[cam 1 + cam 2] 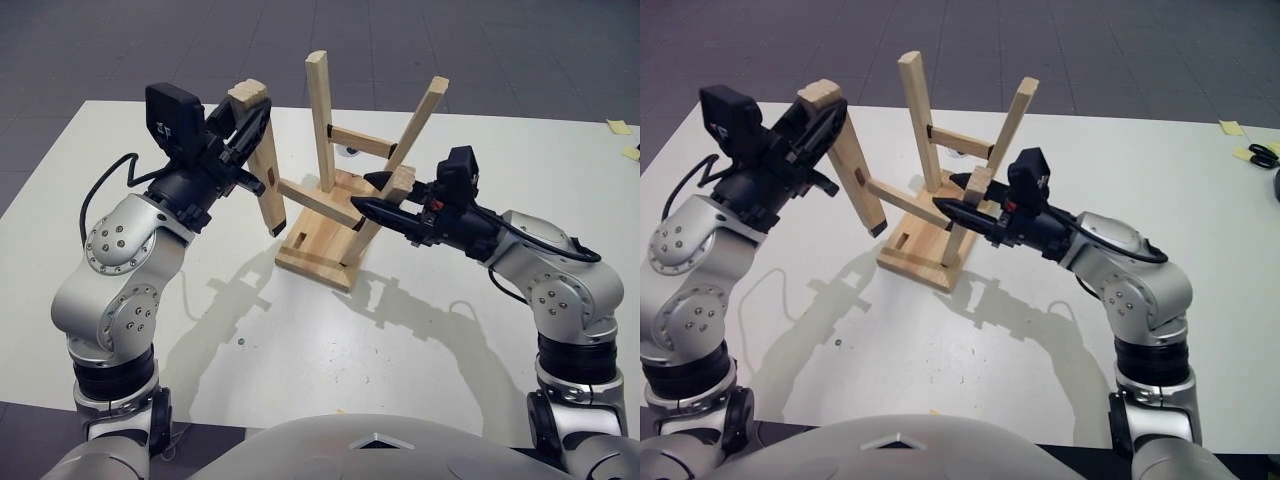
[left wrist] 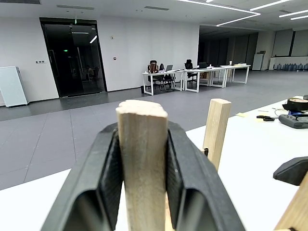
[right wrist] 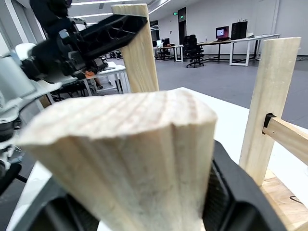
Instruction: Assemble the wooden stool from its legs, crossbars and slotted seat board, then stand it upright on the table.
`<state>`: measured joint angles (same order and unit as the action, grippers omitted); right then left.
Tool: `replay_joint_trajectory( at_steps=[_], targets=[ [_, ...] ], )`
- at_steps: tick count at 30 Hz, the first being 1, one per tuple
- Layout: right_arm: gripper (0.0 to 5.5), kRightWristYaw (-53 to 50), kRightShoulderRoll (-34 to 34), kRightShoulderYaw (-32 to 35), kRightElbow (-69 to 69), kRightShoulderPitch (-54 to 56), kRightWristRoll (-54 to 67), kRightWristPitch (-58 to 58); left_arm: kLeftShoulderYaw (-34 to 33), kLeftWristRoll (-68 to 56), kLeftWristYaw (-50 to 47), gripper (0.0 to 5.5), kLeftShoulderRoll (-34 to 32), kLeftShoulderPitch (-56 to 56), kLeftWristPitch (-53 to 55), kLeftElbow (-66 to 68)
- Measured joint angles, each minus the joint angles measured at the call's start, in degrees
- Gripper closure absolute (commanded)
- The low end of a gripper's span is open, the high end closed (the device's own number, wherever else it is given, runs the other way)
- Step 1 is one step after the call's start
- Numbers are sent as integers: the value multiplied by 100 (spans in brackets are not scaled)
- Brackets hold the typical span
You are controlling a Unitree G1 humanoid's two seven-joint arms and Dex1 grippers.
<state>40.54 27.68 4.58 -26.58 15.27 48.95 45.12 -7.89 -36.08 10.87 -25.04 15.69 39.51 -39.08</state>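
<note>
Stool half-built and upside down: slotted seat board [image 1: 318, 258] lies flat near the middle of the white counter [image 1: 450, 340], pale wooden legs pointing up. Back leg [image 1: 320, 110] stands upright, and a crossbar [image 1: 362, 143] links it to a tilted leg [image 1: 420, 120]. Left gripper [image 1: 250, 125] is clamped tight on the top end of a slanted leg [image 1: 265, 180], whose lower end hangs by the board's left edge. A second crossbar [image 1: 318, 203] runs from that leg. Right gripper [image 1: 385, 195] is closed on the top of the fourth leg [image 1: 362, 238], which leans down to the board.
</note>
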Motion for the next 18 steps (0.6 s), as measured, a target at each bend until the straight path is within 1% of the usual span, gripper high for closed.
replay_joint_trajectory(
  at_steps=[4,5,9,10,12,13,14,18],
  targets=[
    [182,-67,16,277,-2,22,391,76,0,-13,21,448,7,-4,6,2],
    [160,-67,40,351,-8,22,538,140,1,-13,44,448,6,-5,6,3],
    [102,55,329,681,-125,-32,1121,348,-7,-14,127,448,2,-14,6,34],
    [122,133,438,770,-140,-81,1149,354,-23,-16,146,448,0,-13,6,59],
    [142,225,613,882,-131,-144,1148,350,-89,-20,185,448,-9,-13,6,102],
    [161,275,678,894,-114,-151,1139,339,-126,-19,203,448,-26,-12,6,126],
    [171,318,712,890,-103,-151,1117,323,-153,-18,219,448,-30,-12,5,151],
    [242,449,785,690,-48,-77,869,156,-196,-17,225,448,-22,9,5,250]
  ],
)
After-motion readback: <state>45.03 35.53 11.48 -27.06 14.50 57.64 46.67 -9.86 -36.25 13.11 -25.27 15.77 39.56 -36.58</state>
